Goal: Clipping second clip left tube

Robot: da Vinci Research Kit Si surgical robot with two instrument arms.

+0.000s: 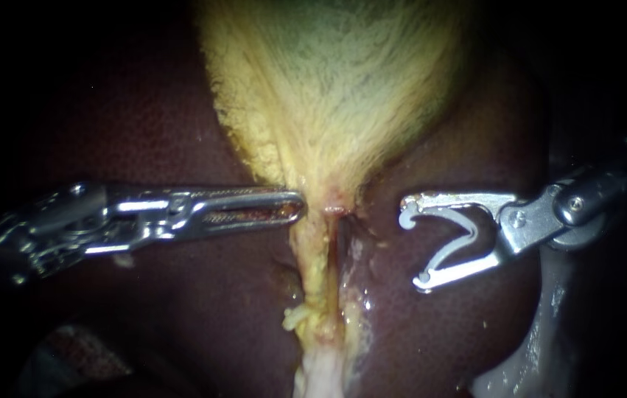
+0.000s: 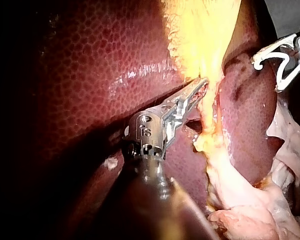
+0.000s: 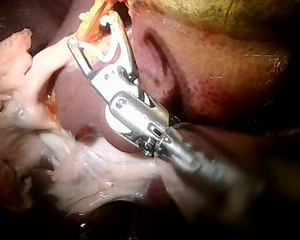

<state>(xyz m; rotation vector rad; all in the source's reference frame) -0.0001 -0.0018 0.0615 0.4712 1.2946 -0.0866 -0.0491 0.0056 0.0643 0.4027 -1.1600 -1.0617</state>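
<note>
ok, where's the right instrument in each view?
Endoscope: right instrument comes in from right, clip in its jaws, clear of the tube.
Left wrist: across the tube from the left instrument.
Right wrist: its own, jaws near the tube.
Shared landmark: the yellow gallbladder.

Endo, wrist cams: close, shared tube [image 1: 314, 258]
</note>
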